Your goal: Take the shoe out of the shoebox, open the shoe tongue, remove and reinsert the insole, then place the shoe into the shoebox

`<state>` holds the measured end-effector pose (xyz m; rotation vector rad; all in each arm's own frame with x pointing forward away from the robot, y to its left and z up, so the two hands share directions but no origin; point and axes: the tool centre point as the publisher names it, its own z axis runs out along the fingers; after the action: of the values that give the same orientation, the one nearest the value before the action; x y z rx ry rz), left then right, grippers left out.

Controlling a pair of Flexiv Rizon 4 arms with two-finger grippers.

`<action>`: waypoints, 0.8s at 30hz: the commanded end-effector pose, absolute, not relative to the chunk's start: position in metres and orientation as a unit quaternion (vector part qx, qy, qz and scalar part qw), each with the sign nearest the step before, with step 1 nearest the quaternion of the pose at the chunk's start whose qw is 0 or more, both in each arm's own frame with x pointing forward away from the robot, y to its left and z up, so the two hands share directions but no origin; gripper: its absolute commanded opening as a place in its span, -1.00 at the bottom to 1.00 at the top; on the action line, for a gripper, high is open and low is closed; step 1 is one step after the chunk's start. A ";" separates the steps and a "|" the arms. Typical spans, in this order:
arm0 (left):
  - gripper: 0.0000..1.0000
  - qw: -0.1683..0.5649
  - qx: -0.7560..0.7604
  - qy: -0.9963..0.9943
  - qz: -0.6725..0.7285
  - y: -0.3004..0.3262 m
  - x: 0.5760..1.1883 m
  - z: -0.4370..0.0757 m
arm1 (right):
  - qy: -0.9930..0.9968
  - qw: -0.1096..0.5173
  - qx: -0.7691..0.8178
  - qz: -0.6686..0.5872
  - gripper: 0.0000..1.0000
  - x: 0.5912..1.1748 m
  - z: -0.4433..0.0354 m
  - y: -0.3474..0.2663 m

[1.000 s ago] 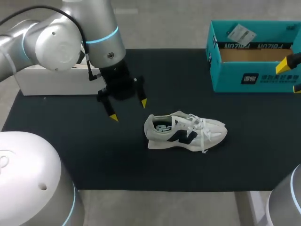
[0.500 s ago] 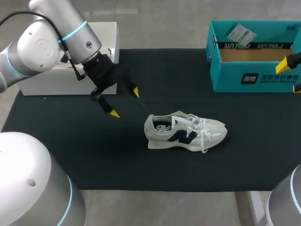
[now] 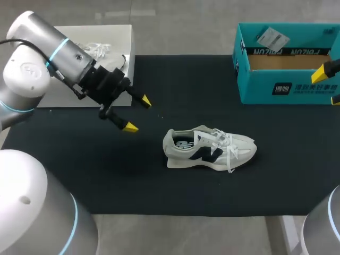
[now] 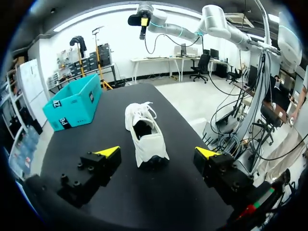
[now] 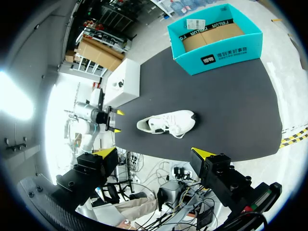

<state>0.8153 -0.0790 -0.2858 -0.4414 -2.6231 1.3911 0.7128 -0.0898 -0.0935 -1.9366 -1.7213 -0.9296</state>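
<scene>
**Shoe out on the mat, both grippers released**

Shoe: stands on its sole near the middle of the black mat, well apart from the teal shoebox at the far right corner, heel turned toward the left gripper.

Left gripper: hangs near the heel without touching it, fingers spread and holding nothing; looks straight at the heel in the left wrist view, teal box behind to the left.

Right gripper: sits high above the table, fingers wide apart and empty, shoe far ahead.
</scene>
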 end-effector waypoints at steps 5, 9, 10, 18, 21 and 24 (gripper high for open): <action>1.00 0.017 0.016 -0.823 0.568 -0.080 0.801 -0.328 | -0.614 0.194 -0.690 -0.330 1.00 0.715 -0.094 -0.090; 1.00 -0.022 0.061 -0.813 0.578 -0.089 0.803 -0.346 | -0.614 0.194 -0.690 -0.330 1.00 0.715 -0.094 -0.090; 1.00 -0.031 0.060 -0.812 0.579 -0.092 0.803 -0.350 | -0.614 0.194 -0.690 -0.330 1.00 0.715 -0.094 -0.090; 1.00 -0.070 0.047 -0.833 0.547 -0.104 0.805 -0.364 | -0.614 0.194 -0.690 -0.330 1.00 0.715 -0.094 -0.090; 1.00 -0.071 0.024 -0.847 0.526 -0.102 0.802 -0.362 | -0.614 0.194 -0.690 -0.330 1.00 0.715 -0.094 -0.090; 1.00 -0.072 0.004 -0.855 0.513 -0.100 0.800 -0.360 | -0.614 0.194 -0.690 -0.330 1.00 0.715 -0.094 -0.090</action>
<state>0.8076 -0.1028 -0.3689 -0.0107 -2.7523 1.7383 0.7128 -0.0897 -0.0935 -1.9366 -1.7213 -0.9296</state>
